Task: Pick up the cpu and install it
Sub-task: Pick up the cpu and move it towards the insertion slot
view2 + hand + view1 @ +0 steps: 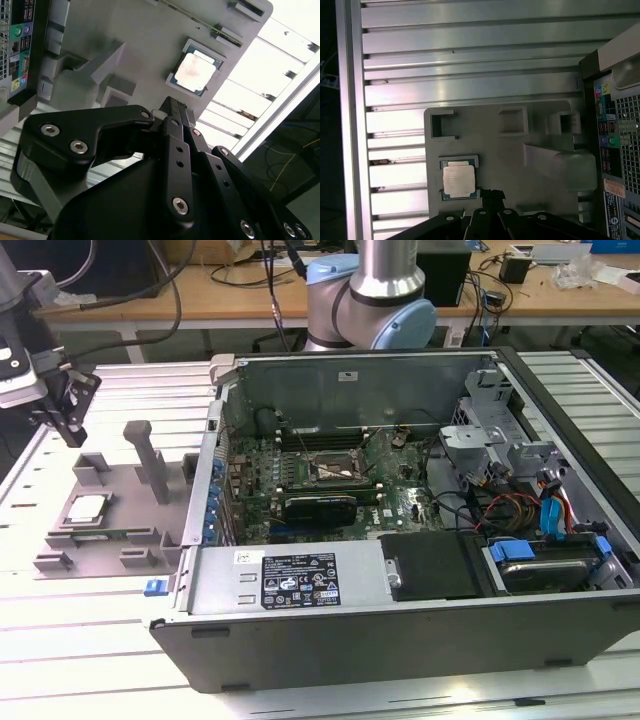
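Currently one cpu (458, 181) sits on one grey tray (480, 145) (lying flat); one gripper (488, 193) hovers near, closed, empty.

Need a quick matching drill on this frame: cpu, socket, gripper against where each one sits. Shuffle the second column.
1. motherboard socket
2. gripper
3. cpu

A. lying on the grey tray
B. inside the open computer case
C. raised above the grey tray, holding nothing

Pairs: 1-B, 2-C, 3-A
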